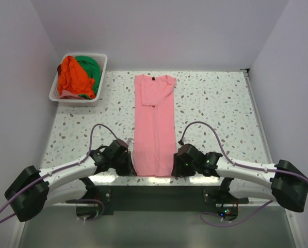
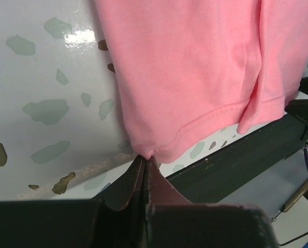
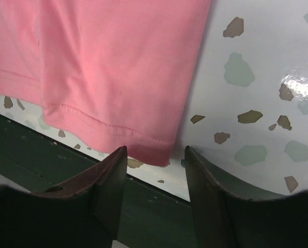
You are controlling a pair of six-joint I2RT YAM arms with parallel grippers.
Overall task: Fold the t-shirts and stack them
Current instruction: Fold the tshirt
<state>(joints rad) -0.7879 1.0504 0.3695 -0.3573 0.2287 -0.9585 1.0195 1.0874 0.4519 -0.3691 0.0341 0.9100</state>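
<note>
A pink t-shirt [image 1: 155, 126], folded into a long narrow strip, lies flat in the middle of the table, collar at the far end. My left gripper [image 1: 131, 166] is at its near left corner, shut on the hem corner of the pink shirt [image 2: 184, 77], which is pinched at the fingertips. My right gripper [image 1: 175, 168] is open at the near right corner; its fingers [image 3: 112, 170] straddle the hem corner of the pink shirt [image 3: 112, 62] without closing on it. An orange t-shirt [image 1: 71, 77] and a green t-shirt [image 1: 90, 67] lie bunched in the basket.
A white slotted basket [image 1: 103, 70] stands at the far left of the speckled table [image 1: 221, 103]. The table's near edge and a dark frame rail [image 2: 246, 150] run just under both grippers. White walls enclose the left, back and right.
</note>
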